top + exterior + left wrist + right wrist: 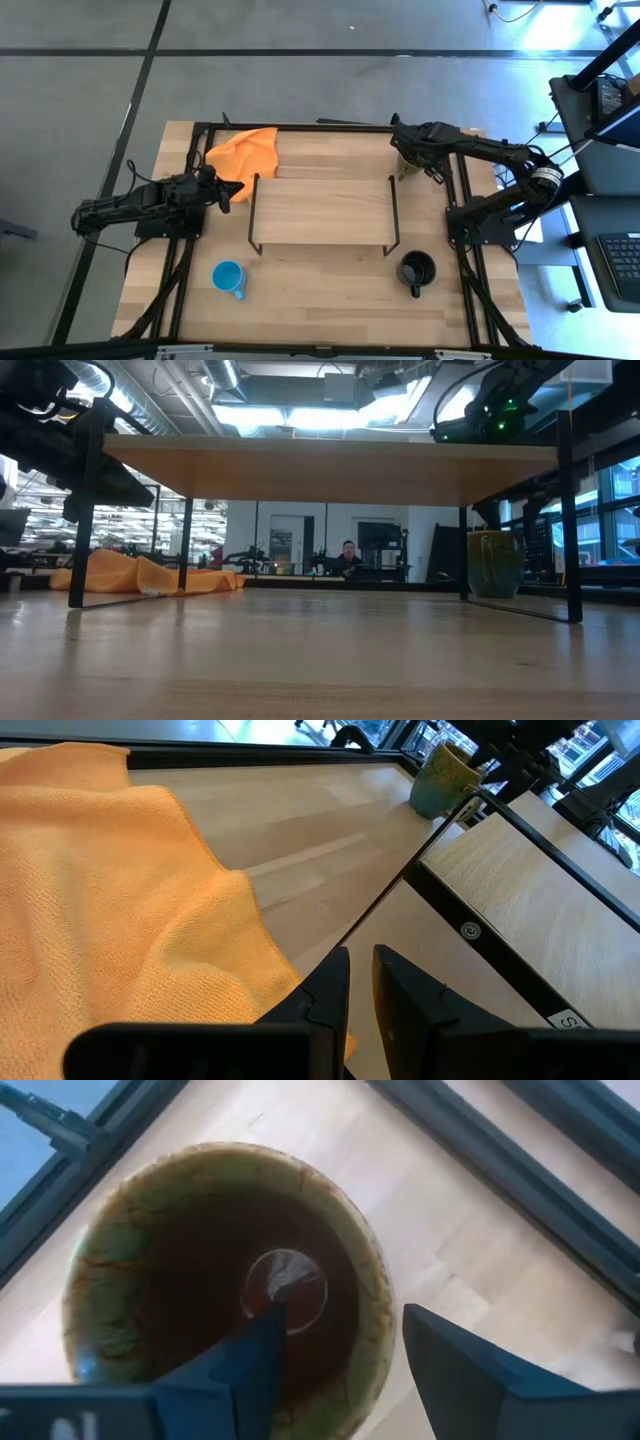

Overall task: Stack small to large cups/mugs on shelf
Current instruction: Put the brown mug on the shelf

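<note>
The olive-brown mug (408, 166) stands on the table behind the shelf's right end; it also shows in the low view (493, 565). My right gripper (340, 1325) is open above it, one finger over the glossy inside (210, 1280) and one outside the rim; no touch shows. The light-wood shelf (320, 210) stands mid-table on black wire legs. The light-blue mug (230, 277) and the black mug (416, 270) stand on the table in front of it. My left gripper (360, 965) is shut and empty at the shelf's left end.
An orange cloth (245, 150) lies at the far left of the table, beside my left gripper, and also shows in the left wrist view (110, 890). Black frame rails (300, 126) run along the table's edges. The shelf top is bare.
</note>
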You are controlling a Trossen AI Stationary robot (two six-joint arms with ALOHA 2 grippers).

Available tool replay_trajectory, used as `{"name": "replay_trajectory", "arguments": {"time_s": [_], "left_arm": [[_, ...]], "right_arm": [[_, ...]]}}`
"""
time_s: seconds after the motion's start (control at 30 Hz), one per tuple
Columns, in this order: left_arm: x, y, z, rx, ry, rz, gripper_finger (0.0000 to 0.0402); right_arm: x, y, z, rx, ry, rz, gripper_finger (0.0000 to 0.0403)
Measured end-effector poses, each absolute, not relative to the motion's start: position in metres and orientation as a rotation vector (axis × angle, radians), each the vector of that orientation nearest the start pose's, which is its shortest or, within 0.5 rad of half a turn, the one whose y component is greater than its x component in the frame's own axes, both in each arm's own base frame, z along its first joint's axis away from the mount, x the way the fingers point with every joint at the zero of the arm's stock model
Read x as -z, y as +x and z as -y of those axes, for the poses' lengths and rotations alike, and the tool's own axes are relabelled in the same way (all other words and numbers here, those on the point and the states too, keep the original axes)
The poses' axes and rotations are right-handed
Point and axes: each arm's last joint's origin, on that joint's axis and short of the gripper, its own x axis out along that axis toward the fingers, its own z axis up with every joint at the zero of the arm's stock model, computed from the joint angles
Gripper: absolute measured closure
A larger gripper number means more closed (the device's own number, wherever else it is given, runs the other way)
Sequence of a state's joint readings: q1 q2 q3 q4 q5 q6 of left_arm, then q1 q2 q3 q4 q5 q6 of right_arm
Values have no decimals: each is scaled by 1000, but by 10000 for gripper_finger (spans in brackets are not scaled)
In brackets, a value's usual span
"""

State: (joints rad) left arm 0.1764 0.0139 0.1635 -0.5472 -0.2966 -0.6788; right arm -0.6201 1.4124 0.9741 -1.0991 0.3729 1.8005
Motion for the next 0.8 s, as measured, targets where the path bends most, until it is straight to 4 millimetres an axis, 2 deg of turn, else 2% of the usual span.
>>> {"name": "replay_trajectory", "arguments": {"time_s": [0.37,0.8], "left_arm": [[-166,75,-22,-584,-633,-226,360],[-167,74,-23,-604,-600,-220,360]], "right_arm": [[-220,176,146,1975,1411,-465,201],[-220,172,142,1908,1290,-683,201]]}}
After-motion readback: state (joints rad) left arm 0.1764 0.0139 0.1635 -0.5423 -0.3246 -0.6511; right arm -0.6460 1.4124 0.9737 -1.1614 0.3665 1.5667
